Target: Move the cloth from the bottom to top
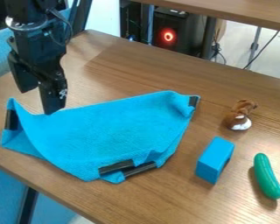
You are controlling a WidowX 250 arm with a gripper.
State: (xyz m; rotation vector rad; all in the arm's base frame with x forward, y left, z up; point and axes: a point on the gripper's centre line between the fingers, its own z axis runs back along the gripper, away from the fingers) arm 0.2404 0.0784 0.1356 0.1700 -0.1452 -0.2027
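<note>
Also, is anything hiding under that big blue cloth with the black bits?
The blue fabric cloth lies on the brown wooden table, which shows around its edges. Whatever is directly underneath is covered, so I can't tell if anything is hiding there.

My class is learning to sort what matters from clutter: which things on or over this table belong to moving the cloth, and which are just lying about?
Part of the job:
blue cloth, rumpled
black gripper, by the cloth's upper edge

Just lying about:
blue block
green cucumber-shaped object
small brown-and-white figure
</note>
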